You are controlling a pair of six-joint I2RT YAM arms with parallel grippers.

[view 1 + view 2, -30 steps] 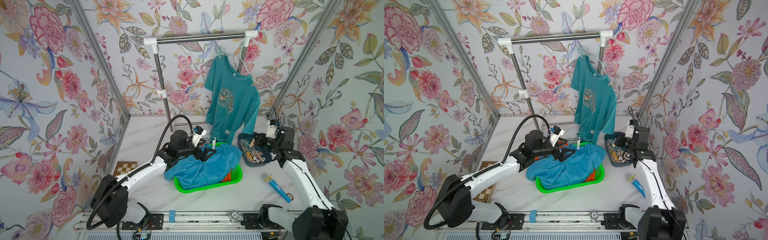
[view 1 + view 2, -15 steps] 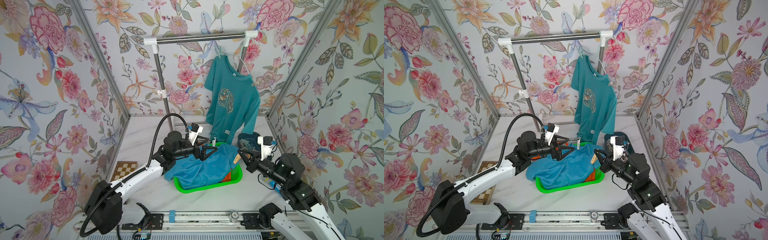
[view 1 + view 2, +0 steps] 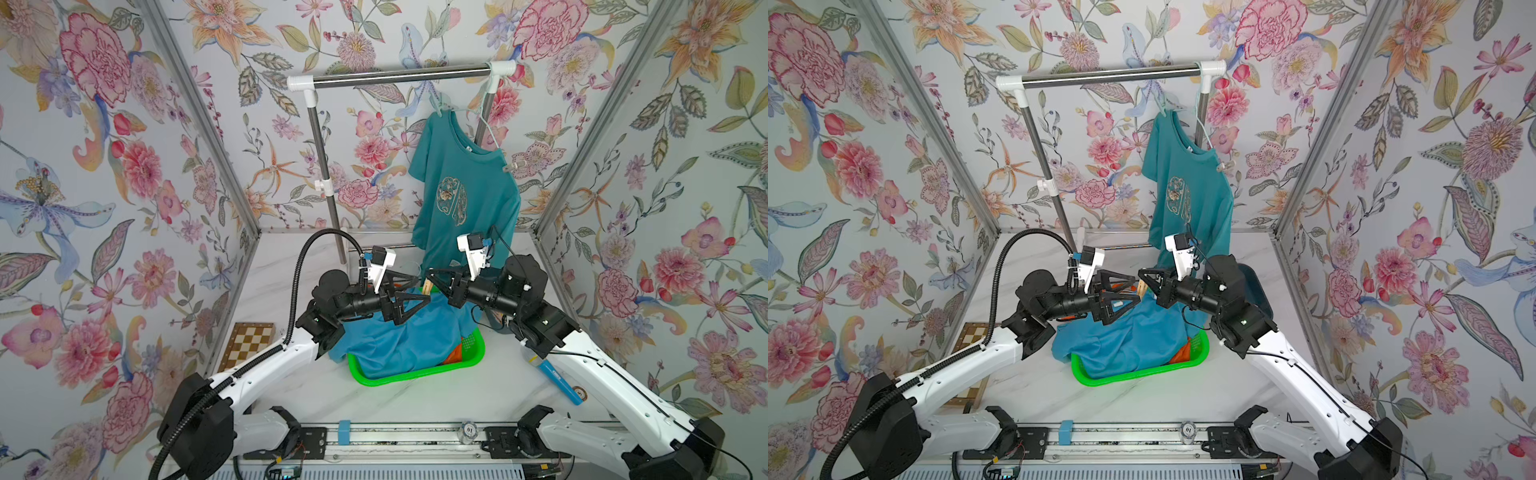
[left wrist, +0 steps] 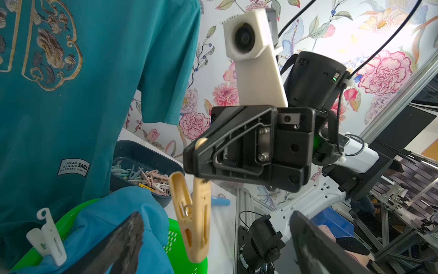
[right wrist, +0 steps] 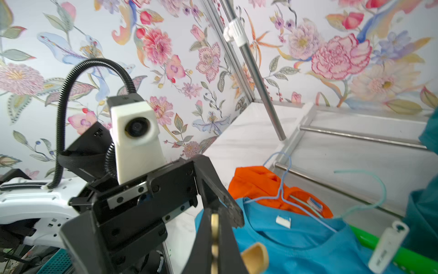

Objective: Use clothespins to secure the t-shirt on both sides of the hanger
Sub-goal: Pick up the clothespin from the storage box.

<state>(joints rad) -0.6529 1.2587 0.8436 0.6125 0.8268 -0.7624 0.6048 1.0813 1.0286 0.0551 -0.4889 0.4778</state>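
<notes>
A teal t-shirt point(image 3: 461, 199) hangs on a pale hanger point(image 3: 478, 120) from the rail, with one clothespin point(image 3: 512, 166) clipped at its right shoulder. My right gripper point(image 3: 433, 277) is shut on a beige clothespin point(image 4: 192, 218), pinching one end so that the rest hangs below its fingers point(image 4: 201, 154). My left gripper point(image 4: 216, 237) is open, and the beige clothespin hangs between its fingers point(image 4: 118, 242) without touching them. In the right wrist view the beige clothespin point(image 5: 215, 227) shows as a thin edge between my shut fingers. Both grippers meet above the green basket point(image 3: 415, 374).
The basket holds a blue shirt point(image 3: 407, 332) with a white clothespin point(image 4: 47, 237) on it, and an orange garment point(image 3: 455, 353). A dark bin point(image 4: 142, 149) of several clothespins stands behind the basket on the right. A blue marker point(image 3: 559, 380) and a chessboard point(image 3: 249, 345) lie on the table.
My right arm swung from the bin to the middle above the basket, bringing the beige clothespin. My left gripper rose and turned to face it, so the clothespin now hangs between its fingers.
</notes>
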